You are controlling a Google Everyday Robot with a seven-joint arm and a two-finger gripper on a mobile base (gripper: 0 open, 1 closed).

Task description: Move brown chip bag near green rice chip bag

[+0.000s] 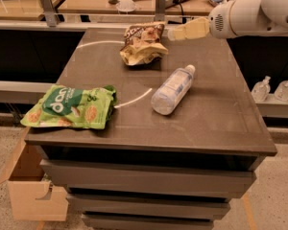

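The brown chip bag (141, 44) lies crumpled at the far middle of the dark table, brown front up with pale tan edges. The green rice chip bag (69, 107) lies flat at the table's front left corner. My gripper (175, 33) reaches in from the right on a white arm, its tan fingers hovering just right of the brown bag and a little above the table. It holds nothing.
A clear plastic water bottle (173, 89) lies on its side in the middle of the table (211, 123), to the right of the two bags. A cardboard box (31, 186) sits on the floor at the left. Small bottles (273, 87) stand on a low shelf at the right.
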